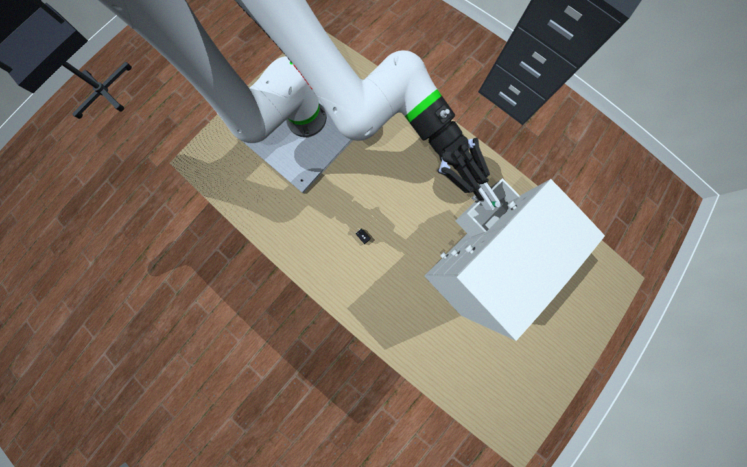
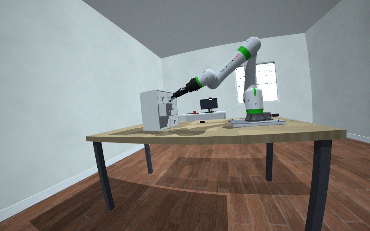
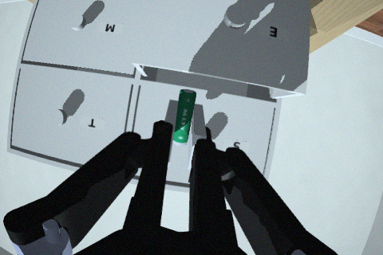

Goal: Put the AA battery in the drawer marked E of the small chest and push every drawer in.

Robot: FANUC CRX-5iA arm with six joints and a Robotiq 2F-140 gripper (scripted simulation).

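The white chest (image 1: pixel 530 255) (image 2: pixel 149 110) stands upright on the table. Its drawer E (image 1: pixel 472 223) (image 2: pixel 162 110) (image 3: pixel 255 48), in the middle row, is pulled partly out and open at the top; no droop shows. My gripper (image 1: pixel 489 196) (image 2: pixel 171 98) (image 3: pixel 183 115) is shut on the green AA battery (image 1: pixel 493 203) (image 3: pixel 185 113), gripped between its light fingertip pads. In the top view the fingertips overlap the opening of drawer E. In the exterior view they are close above the drawer, in front of the top row. The drawer's floor is mostly hidden in the wrist view.
Drawer S (image 3: pixel 255 119) faces the fingertips just above drawer E. Drawers T (image 3: pixel 104 139) and M (image 3: pixel 120 48) look pushed in, with knobs sticking out. A small black object (image 1: pixel 362 236) (image 2: pixel 202 122) lies on the table between the chest and the arm's base (image 2: pixel 255 123).
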